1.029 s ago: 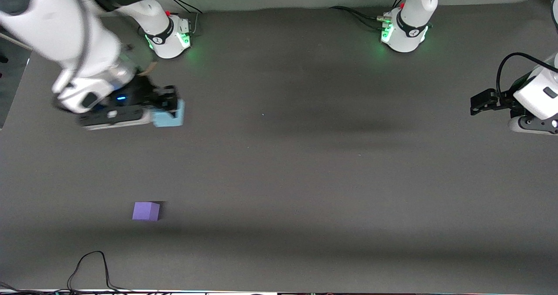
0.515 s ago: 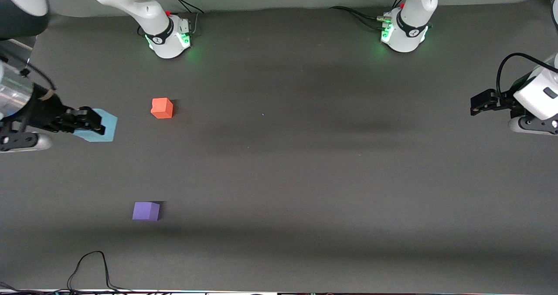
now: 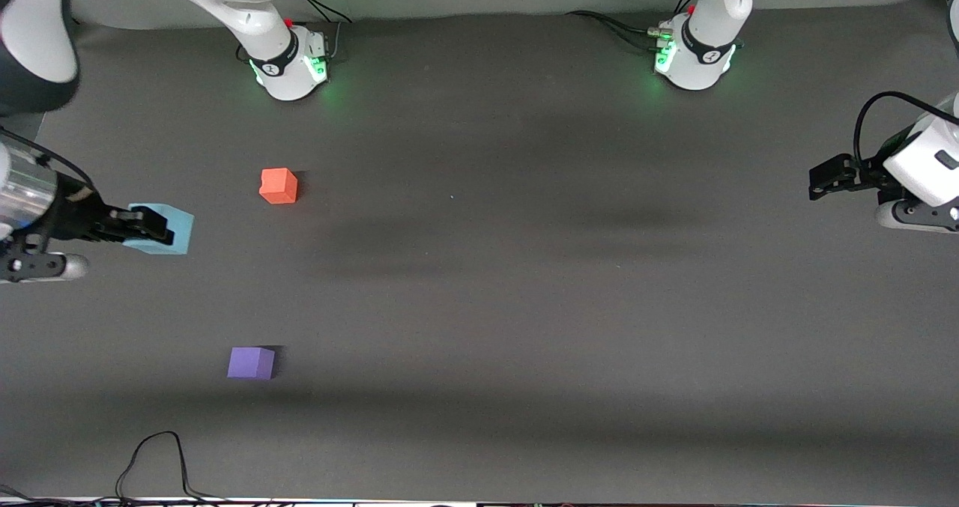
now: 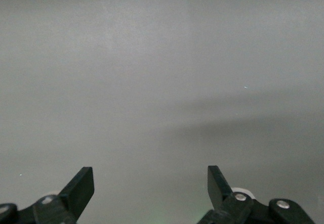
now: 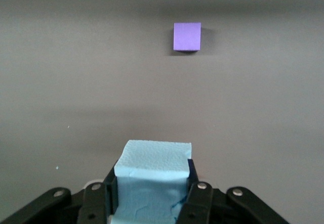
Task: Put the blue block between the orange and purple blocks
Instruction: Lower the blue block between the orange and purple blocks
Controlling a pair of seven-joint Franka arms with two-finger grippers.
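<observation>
Three foam cubes total: one blue block [image 3: 166, 228], one orange block [image 3: 278, 186], one purple block [image 3: 251, 362]. Two arms, two claws, plus a loose black cable [image 3: 150, 462] lying along the counter edge nearest the front camera.

Dark grey matte counter [image 3: 524, 305], plain pale wall along the edge where the bases stand. Green lights glowing on both bases.

Right claw [image 3: 146, 226] clamped tight on the blue block, up in the air over the counter at the right arm's end, off to the side of the orange block. In the right wrist view, black fingers [image 5: 197, 196] pressed against two opposite sides of the blue block [image 5: 154, 163], top face level and rough-textured. Being a cube, no long axis to speak of; edges sitting slightly skewed to the counter edges in the front view.

Orange block flat on the counter, near the right arm's base. Purple block flat too, squared up, nearer the front camera than the orange one, well apart from it. Also visible in the right wrist view [image 5: 187, 36].

Left claw [image 3: 823, 177] spread wide, holding nothing, waiting at the left arm's end. Only bare counter between its fingers [image 4: 81, 188] in the left wrist view.
</observation>
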